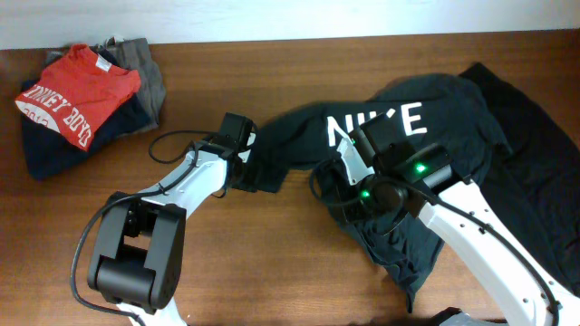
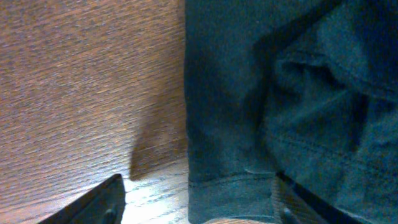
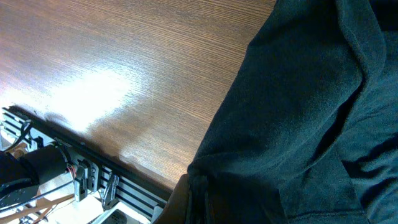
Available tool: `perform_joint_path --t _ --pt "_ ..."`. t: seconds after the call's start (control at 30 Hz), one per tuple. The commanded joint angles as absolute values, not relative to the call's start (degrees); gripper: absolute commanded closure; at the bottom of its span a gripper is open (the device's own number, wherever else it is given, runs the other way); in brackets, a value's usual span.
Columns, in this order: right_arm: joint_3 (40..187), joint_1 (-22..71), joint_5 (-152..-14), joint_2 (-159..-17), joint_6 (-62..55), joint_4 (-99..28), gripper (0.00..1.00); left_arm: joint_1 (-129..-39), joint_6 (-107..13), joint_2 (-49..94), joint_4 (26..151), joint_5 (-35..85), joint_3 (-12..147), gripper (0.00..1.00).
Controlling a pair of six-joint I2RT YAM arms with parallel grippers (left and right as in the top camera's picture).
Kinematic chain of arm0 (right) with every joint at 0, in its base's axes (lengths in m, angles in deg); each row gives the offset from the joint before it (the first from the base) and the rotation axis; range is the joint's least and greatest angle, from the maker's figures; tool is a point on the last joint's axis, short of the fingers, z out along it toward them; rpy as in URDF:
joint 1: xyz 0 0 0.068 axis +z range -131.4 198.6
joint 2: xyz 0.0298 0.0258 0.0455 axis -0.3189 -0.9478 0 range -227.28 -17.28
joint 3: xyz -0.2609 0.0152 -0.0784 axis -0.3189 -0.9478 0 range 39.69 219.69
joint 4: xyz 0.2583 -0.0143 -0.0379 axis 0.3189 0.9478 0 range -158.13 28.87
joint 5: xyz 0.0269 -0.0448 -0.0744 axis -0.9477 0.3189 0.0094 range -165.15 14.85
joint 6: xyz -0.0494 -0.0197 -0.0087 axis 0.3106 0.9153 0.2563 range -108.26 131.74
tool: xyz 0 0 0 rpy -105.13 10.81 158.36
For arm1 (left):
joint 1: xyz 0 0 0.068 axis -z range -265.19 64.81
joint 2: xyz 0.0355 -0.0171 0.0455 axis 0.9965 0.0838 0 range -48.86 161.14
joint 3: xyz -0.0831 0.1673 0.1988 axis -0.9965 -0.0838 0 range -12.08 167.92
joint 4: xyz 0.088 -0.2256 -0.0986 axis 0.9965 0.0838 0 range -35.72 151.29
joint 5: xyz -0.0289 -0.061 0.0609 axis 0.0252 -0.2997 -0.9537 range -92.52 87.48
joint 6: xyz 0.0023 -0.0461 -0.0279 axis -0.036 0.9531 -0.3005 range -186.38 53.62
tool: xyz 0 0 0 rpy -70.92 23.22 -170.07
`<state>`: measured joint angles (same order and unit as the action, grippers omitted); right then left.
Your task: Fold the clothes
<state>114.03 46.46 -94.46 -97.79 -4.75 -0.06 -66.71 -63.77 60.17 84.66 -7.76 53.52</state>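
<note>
Left claw [image 2: 205, 200] gapes astride the sleeve hem [image 2: 230, 183] of the T-shirt [image 1: 426, 100] (partly lifted off the table [image 1: 272, 254]). Right claw [image 3: 186, 196] is clenched on the T-shirt. We'd centre the hem before closing.

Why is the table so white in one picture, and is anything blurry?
Right wrist view: bright glare whitens the table. Left wrist view: close and soft, a shadow on the wood beside the black shirt. Overhead view: evenly lit, sharp.
</note>
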Motion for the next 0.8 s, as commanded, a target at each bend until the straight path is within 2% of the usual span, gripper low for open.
perform_joint_path --t 0.0,0.1,0.23,0.43,0.47,0.6,0.7,0.77 --pt "114.10 46.72 -93.71 -97.37 -4.88 -0.08 0.96 -66.60 -64.65 61.92 85.05 -9.86 53.46 0.32" --pt "114.10 46.72 -93.74 -97.37 -4.88 -0.06 0.96 -66.60 -64.65 61.94 85.62 -6.53 53.46 0.39" --pt "114.10 46.72 -93.74 -97.35 -4.90 -0.03 0.96 -66.60 -64.62 62.07 85.60 -3.78 53.46 0.40" --pt "114.10 46.72 -93.74 -97.35 -4.90 -0.03 0.96 -66.60 -64.62 64.80 85.38 -3.76 53.46 0.54" --pt "114.10 46.72 -93.74 -97.35 -4.90 -0.06 0.96 -66.60 -64.62 65.02 85.38 -3.76 53.46 0.62" --pt "114.10 46.72 -93.71 -97.35 -4.90 -0.08 0.96 -66.60 -64.62 65.02 85.35 -3.76 53.46 0.78" --pt "114.10 46.72 -93.71 -97.35 -4.90 -0.25 0.96 -66.60 -64.40 65.00 85.40 -3.76 53.65 0.99" --pt "114.10 46.72 -93.71 -97.35 -4.90 -1.32 0.96 -66.60 -64.19 64.91 86.86 -3.76 55.07 0.99"
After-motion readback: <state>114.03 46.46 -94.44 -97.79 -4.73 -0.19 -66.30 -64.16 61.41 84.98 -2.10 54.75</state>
